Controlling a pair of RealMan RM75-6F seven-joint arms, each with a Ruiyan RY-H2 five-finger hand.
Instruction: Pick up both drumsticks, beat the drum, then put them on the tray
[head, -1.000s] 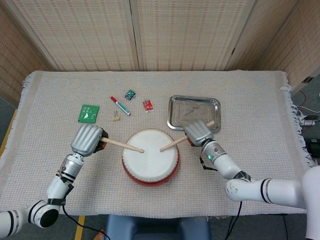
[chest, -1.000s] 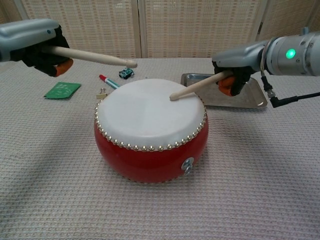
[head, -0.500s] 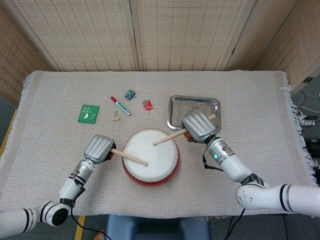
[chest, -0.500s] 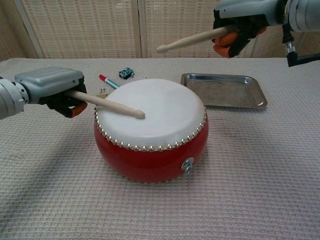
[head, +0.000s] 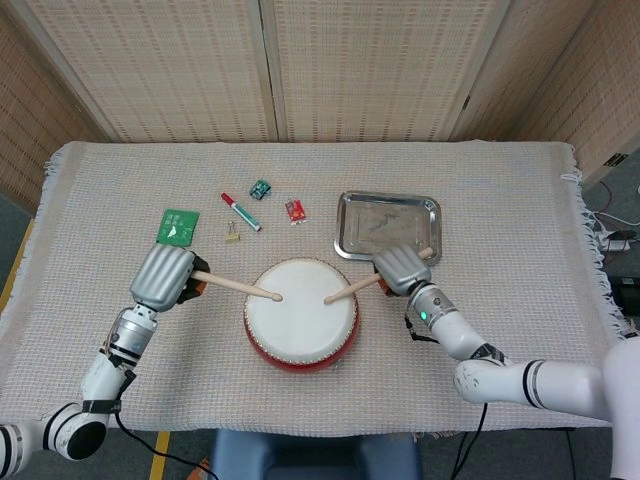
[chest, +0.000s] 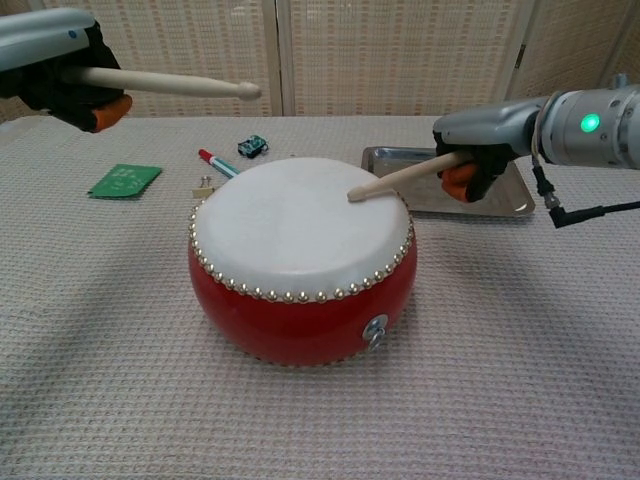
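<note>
Overhead, wooden drumsticks (chest: 160, 83) — round white drumhead (chest: 300, 225)

head view high overhead, chest view low frontal, drum (head: 301, 312) shared

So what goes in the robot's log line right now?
phase: drumming | left hand: drumstick raised | right hand: drumstick on drum | tray: empty

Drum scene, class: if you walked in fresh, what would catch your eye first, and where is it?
The red drum with its white skin, mid-table. The right hand holds a drumstick with its tip at the skin, while the left hand holds its drumstick raised high. A steel tray sits behind the drum, to the right.
</note>
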